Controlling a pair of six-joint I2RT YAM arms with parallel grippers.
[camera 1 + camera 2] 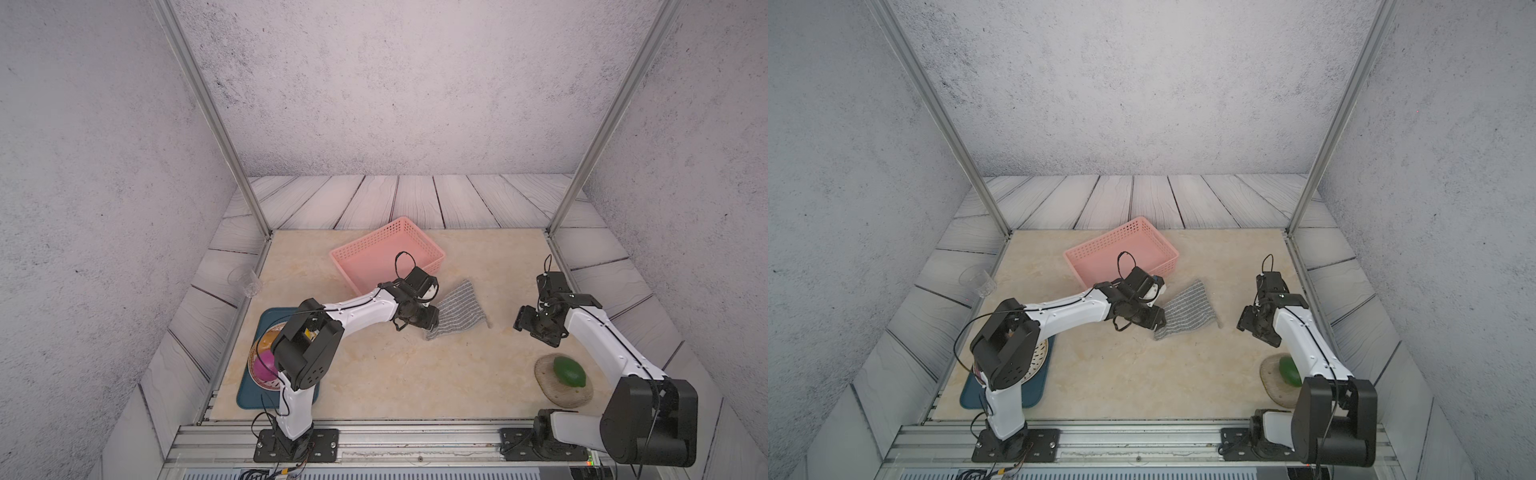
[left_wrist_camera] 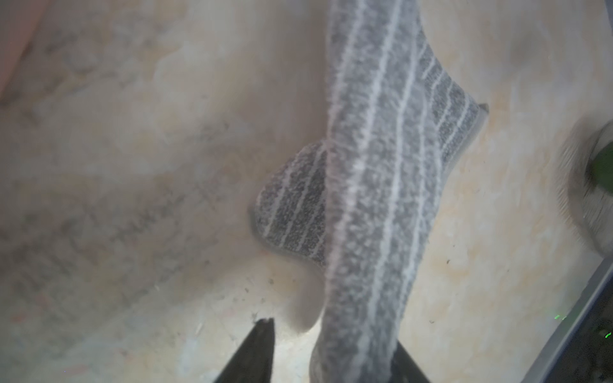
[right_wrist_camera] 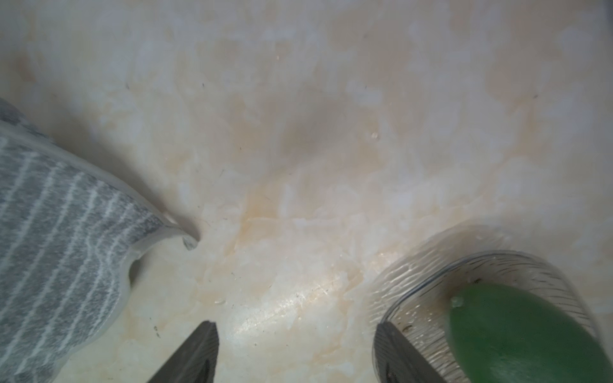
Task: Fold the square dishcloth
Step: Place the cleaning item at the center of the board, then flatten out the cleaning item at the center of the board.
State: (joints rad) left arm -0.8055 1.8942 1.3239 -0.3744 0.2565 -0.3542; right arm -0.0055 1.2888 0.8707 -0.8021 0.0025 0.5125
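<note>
Dishcloth [image 1: 461, 309] lies about mid-table, doubled over into a rough four-sided shape with the stripes up. It is between the two grippers and just beside the basket's near corner.

Nearest, by the left arm's base, a teal tray [image 1: 249, 399] carries a plate [image 1: 266, 384] with a magenta round thing [image 1: 262, 365] on it — the arm's elbow covers most of both. On the right, at about the same depth, a green fruit [image 1: 569, 371] sits on a ribbed clear dish [image 1: 561, 397]. In a top view the right arm hides part of that fruit [image 1: 1289, 372].

Farther in, the right gripper [image 3: 295, 326] hangs over bare table [image 3: 298, 149], jaws apart with nothing between them. The cloth's hemmed corner is off to one side, apart from it. The left gripper [image 1: 434, 318] covers the cloth's left edge. Its wrist view shows the fingers [image 2: 260, 351] spread, with a raised band of cloth draped against one finger and a gap to the other — not pinched.

Beyond stands the pink basket [image 1: 365, 241], its near corner partly hidden by the left wrist. A clear cup [image 1: 249, 281] rests on the table's left edge.
</note>
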